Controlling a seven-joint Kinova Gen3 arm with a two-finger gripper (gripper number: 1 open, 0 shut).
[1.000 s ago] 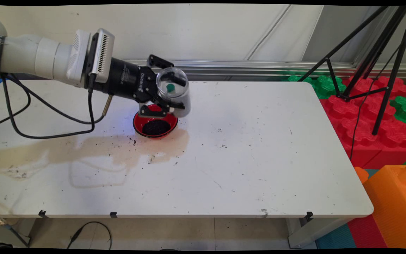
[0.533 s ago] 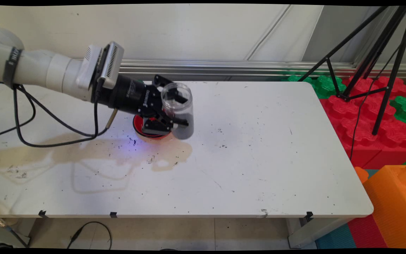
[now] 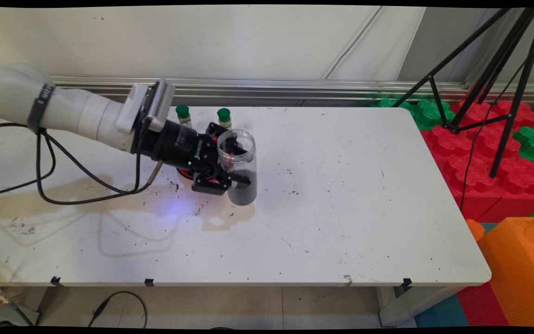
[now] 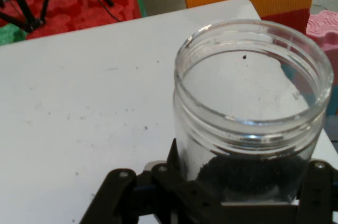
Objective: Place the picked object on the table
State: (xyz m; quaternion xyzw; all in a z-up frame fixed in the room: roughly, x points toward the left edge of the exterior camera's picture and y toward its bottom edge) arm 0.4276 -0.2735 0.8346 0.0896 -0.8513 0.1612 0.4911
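Now jaws grip clear jar (image 3: 240, 167) w/ dark grains, upright.

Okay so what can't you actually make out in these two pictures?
- Red bowl: main view, almost wholly hidden behind the gripper and wrist; its contents can't be seen.
- Whether the jar stands on the table or hangs just above: not settled in either view.
- Two green-capped bottles: main view, lower parts hidden by the arm, labels too small.
- Jar's base: hand view, cut off by the bottom edge and the linkage.
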